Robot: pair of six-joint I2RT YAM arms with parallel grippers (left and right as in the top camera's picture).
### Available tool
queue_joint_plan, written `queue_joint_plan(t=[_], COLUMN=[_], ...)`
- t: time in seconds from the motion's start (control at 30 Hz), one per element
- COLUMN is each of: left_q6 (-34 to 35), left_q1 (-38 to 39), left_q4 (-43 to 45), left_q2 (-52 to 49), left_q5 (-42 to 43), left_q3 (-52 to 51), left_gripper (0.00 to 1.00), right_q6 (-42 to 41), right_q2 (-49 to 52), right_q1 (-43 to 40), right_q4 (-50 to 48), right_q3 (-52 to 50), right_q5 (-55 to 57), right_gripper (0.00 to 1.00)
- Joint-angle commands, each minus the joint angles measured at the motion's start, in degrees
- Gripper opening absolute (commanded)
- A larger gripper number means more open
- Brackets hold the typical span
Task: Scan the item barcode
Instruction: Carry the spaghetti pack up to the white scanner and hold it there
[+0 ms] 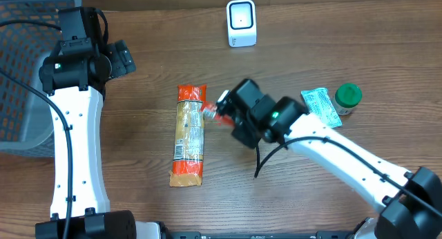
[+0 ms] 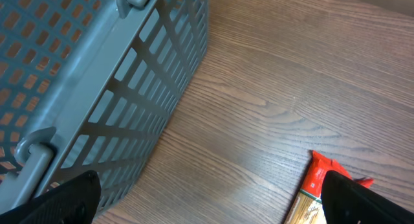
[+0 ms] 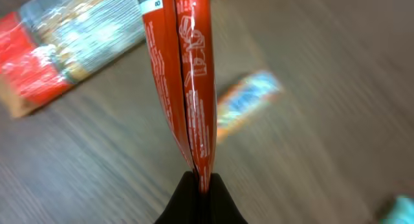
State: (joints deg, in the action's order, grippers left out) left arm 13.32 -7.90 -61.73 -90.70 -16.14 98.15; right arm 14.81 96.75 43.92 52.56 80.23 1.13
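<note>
Your right tool (image 3: 199, 185) is pinched tight on one red sachet (image 3: 191, 88), just right of the single pasta packet (image 1: 189, 135) on the worktop (image 1: 311, 32). Your left tool (image 2: 210, 204) gapes wide, empty, left of that packet by one grey basket (image 2: 97, 68). One white scanner (image 1: 241, 23) stands beyond the packet.

red packet (image 3: 187, 75): top cut off in the right wrist view, mostly hidden under the right arm (image 1: 331, 146) from overhead | long bag (image 1: 189, 135): blurry in the right wrist view, its print too small to read | small bright thing (image 3: 249, 102): too blurry to tell | basket (image 1: 21, 80): cut off at the left edge from overhead
</note>
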Motion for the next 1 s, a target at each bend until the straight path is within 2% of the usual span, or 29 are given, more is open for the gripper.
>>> queue_joint_plan(t=[0.0,0.2,0.37,0.5,0.63,0.87,0.97], left_q6=[-0.5,-0.5,-0.5,-0.5,-0.5,-0.5,-0.5], left_q1=[0.0,0.0,0.0,0.0,0.0,0.0,0.0], left_q4=[0.0,0.0,0.0,0.0,0.0,0.0,0.0], left_q2=[0.8,0.8,0.8,0.8,0.8,0.8,0.8], left_q5=[-0.8,-0.8,-0.8,-0.8,-0.8,-0.8,-0.8], left_q3=[1.0,1.0,1.0,1.0,1.0,1.0,1.0], left_gripper=[1.0,1.0,1.0,1.0,1.0,1.0,1.0], right_q6=[-0.9,1.3,11.6,11.9,14.7,25.5,27.1], right_q2=[-0.7,-0.2,1.3,4.3,8.0,15.6,19.1], right_q1=[-2.3,-4.0,-4.2,-4.3,-4.4,-4.6,-5.7], right_q4=[2.6,5.5,4.4,-1.6,-8.7,-21.0,-26.6], right_q3=[10.0,20.0,21.1,21.0,21.0,21.0,21.0], right_q5=[3.8,7.2,14.0,25.5,32.1,42.9,47.2], right_gripper=[0.03,0.03,0.03,0.03,0.03,0.03,0.03])
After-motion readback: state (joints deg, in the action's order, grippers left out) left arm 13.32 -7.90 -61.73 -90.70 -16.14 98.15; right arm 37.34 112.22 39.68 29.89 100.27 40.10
